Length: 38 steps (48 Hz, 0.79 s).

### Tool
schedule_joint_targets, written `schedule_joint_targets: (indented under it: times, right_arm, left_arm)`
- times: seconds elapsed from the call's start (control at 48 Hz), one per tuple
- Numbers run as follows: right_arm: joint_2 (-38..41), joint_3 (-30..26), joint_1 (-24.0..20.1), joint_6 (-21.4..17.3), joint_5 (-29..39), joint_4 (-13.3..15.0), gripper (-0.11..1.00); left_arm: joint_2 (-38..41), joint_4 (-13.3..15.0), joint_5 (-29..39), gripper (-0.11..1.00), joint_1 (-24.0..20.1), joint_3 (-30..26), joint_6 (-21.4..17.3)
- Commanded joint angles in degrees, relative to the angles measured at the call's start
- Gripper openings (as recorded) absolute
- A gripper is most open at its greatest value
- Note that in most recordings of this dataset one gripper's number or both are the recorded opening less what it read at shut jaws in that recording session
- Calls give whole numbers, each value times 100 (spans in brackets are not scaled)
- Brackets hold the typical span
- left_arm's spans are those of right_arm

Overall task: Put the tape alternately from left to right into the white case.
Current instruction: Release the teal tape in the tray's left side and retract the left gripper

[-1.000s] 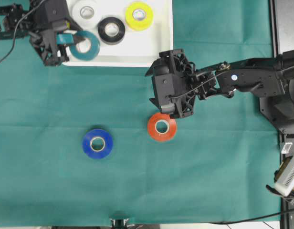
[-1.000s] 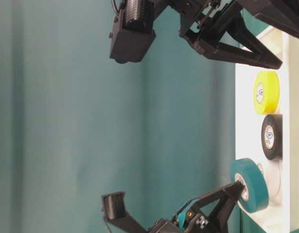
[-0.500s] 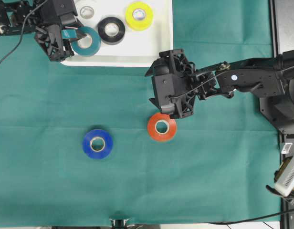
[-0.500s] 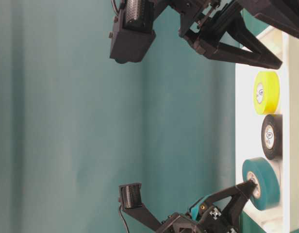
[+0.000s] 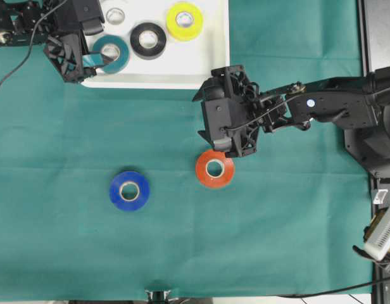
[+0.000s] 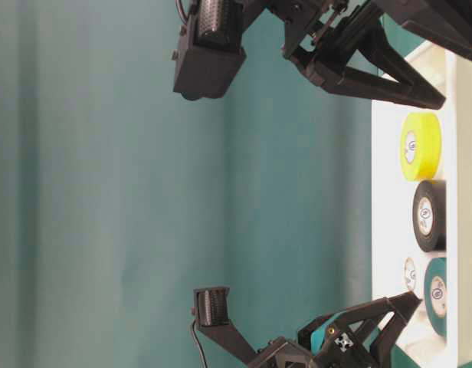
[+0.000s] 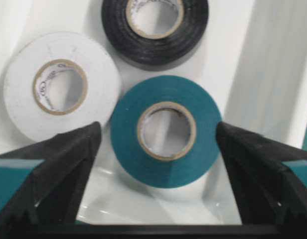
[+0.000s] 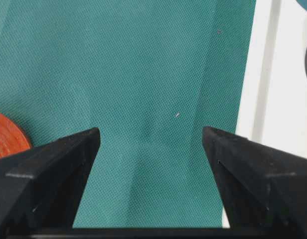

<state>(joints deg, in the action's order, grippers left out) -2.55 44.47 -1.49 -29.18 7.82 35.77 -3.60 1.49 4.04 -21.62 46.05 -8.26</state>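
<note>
The teal roll [image 7: 166,130] lies flat in the white case [image 5: 182,69] beside the white roll [image 7: 60,85] and black roll [image 7: 154,27], the left tool [image 7: 156,149] spread wide around it. The right tool [image 8: 151,149], also apart, hovers beside the red roll [image 5: 214,168] on the worktop [image 5: 277,221]; I'd guess red goes next, needing a descent onto it.

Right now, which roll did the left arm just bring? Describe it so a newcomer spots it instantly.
Find the white case at the overhead view's top left. Inside, nearest the left gripper, the teal roll lies flat beside the white roll and black roll, the only teal one.
</note>
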Motion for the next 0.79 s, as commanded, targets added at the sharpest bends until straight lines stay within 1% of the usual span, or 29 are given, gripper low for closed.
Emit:
schedule_joint_targets:
  times: [0.0, 0.459, 0.604, 0.771]
  right_arm:
    - [-141, -44, -9, -9, -35, -9, 85]
    - [-141, -35, -9, -9, -35, -9, 85]
    - [-141, -35, -9, -9, -35, -18, 85]
    - [-141, -26, -9, -9, -35, -18, 85]
  left_arm:
    - [-176, 0, -18, 100, -9, -105, -9]
    - [-272, 0, -26, 100, 18, -70, 0]
    - [-352, 0, -26, 100, 193, -35, -9]
    - [-466, 0, -26, 100, 527, 9, -18]
